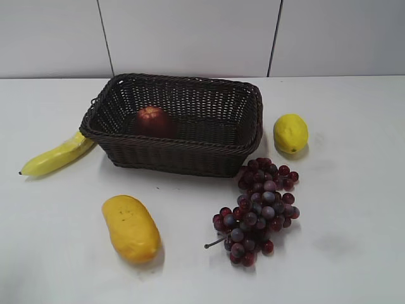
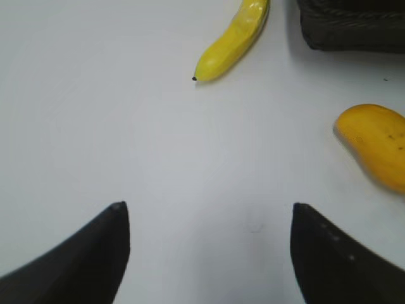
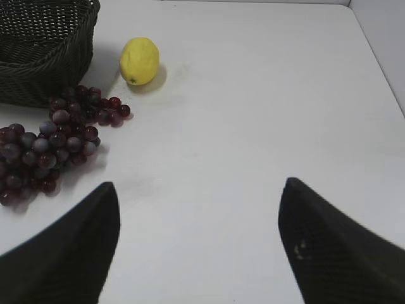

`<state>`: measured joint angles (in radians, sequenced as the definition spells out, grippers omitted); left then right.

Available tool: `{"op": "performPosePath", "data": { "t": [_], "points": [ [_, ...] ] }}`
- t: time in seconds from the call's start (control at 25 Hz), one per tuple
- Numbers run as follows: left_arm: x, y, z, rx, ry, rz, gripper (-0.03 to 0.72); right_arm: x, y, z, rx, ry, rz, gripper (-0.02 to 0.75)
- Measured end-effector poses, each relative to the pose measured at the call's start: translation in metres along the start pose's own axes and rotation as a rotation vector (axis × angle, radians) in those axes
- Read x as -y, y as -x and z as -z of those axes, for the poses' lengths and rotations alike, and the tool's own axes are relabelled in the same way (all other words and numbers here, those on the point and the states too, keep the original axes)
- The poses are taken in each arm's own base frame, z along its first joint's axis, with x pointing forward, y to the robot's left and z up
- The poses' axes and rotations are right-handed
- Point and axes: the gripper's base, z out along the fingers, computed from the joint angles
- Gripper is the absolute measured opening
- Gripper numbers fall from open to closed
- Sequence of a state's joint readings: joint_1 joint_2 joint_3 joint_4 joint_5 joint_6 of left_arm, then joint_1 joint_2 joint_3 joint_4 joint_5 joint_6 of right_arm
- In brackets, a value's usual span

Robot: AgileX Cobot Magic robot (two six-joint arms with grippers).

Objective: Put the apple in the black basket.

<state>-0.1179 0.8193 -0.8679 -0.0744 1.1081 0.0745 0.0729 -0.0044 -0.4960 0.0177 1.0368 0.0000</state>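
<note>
The dark red apple (image 1: pixel 152 121) lies inside the black basket (image 1: pixel 250 120), at its left end, in the exterior view. A corner of the basket shows in the left wrist view (image 2: pixel 354 28) and in the right wrist view (image 3: pixel 38 69). My left gripper (image 2: pixel 209 206) is open and empty over bare table, well short of the basket. My right gripper (image 3: pixel 199 183) is open and empty over bare table, to the right of the grapes. Neither gripper shows in the exterior view.
A yellow banana (image 1: pixel 57 155) (image 2: pixel 231 41) lies against the basket's left end. A yellow mango (image 1: pixel 131 228) (image 2: pixel 373 145) lies in front. Red-purple grapes (image 1: pixel 259 209) (image 3: pixel 47 136) and a lemon (image 1: pixel 290 133) (image 3: pixel 140 60) lie right of the basket.
</note>
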Motion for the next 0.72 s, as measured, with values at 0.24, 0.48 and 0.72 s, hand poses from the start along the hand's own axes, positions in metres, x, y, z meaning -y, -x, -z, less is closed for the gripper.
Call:
{"op": "performPosePath", "data": {
  "t": [0.24,0.48,0.72],
  "points": [
    [0.006,-0.054,0.029,0.192,-0.009,-0.003,0.590,0.000,0.000,0.000,0.000,0.000,0.000,0.591],
    [0.009,-0.106,0.047,0.308,-0.008,-0.018,0.589,0.000,0.000,0.000,0.000,0.000,0.000,0.591],
    [0.010,-0.138,0.040,0.376,-0.005,-0.025,0.589,0.000,0.000,0.000,0.000,0.000,0.000,0.591]
  ]
}}
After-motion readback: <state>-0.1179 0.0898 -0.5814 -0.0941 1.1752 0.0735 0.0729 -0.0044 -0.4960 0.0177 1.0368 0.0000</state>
